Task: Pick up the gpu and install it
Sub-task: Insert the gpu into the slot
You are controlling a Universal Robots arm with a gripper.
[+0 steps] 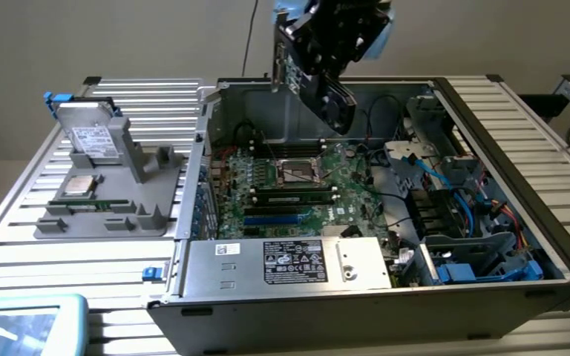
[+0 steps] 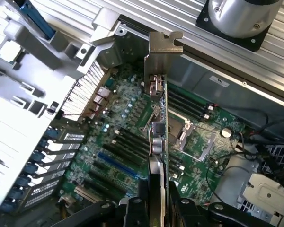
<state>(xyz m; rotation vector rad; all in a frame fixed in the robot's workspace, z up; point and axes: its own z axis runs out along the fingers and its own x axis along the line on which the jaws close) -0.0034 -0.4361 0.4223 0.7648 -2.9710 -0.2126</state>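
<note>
— Entry one: the gpu (image 1: 317,81)?
— Hangs tilted above the open computer case (image 1: 364,319), over the motherboard (image 1: 285,193) and clear of it. Its green circuit-board face shows in the exterior view. The wrist view has it edge-on, with the silver bracket (image 2: 162,45) at the far end and both faces hard to read.
— Entry two: the pincer (image 1: 337,37)?
— Clamped on the gpu's edge from both sides; upper body cut off by the frame.
— Remainder?
— One grey holder (image 1: 116,215) on the counter (image 1: 27,252), carrying a hard drive (image 1: 95,141). Smaller parts there are indistinct.
</note>
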